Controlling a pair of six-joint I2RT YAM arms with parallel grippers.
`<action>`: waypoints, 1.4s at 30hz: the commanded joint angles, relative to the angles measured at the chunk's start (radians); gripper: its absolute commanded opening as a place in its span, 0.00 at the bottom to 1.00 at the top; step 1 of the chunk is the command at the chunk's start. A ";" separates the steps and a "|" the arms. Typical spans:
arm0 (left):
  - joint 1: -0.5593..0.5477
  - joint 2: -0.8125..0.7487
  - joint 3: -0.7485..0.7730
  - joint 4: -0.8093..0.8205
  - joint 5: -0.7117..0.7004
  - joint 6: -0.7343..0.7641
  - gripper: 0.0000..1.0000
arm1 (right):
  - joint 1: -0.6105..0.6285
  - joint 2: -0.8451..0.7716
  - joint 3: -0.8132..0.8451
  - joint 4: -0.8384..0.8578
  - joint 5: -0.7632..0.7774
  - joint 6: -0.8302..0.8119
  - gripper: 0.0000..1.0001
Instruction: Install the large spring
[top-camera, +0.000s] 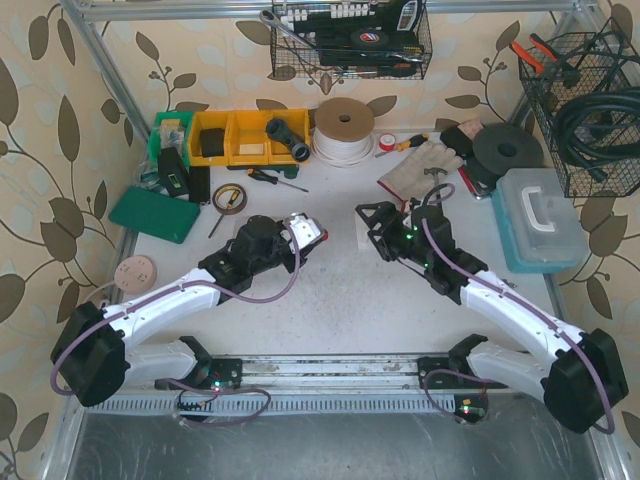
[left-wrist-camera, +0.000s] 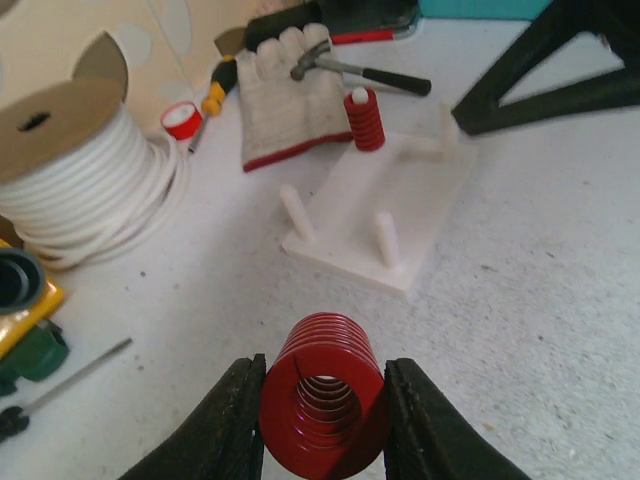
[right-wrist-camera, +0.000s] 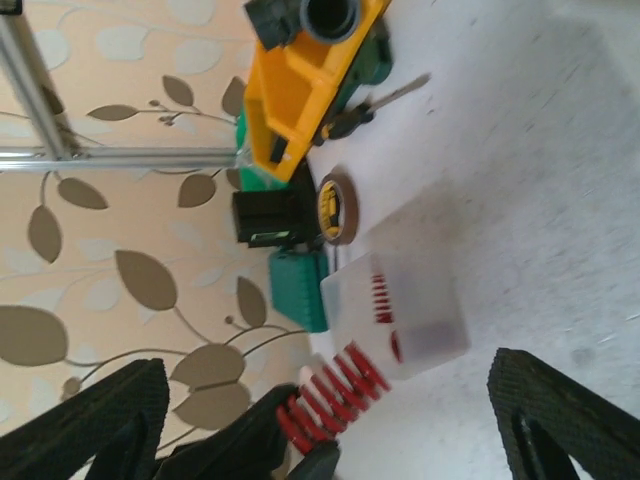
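Large spring (left-wrist-camera: 322, 400) clamped in left gripper (left-wrist-camera: 322, 378), bottom centre; right gripper (right-wrist-camera: 325, 415) gapes empty. Likely next: hand it over to the right gripper.

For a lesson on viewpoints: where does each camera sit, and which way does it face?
Top: above and behind, looking down on the table; both arms show.
Left wrist: looks past the left gripper, shut on the red spring, to the peg plate.
Right wrist: faces the yellow bin; right gripper's open fingers show.
Shared: both wrists see spring and plate.
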 joint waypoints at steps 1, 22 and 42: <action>-0.011 -0.036 0.010 0.176 0.023 0.122 0.00 | 0.076 0.030 0.001 0.135 0.063 0.209 0.86; -0.019 -0.025 -0.006 0.272 0.138 0.188 0.00 | 0.246 0.222 0.032 0.347 0.235 0.385 0.73; -0.022 0.010 -0.076 0.410 0.168 0.231 0.00 | 0.252 0.276 0.004 0.534 0.193 0.475 0.55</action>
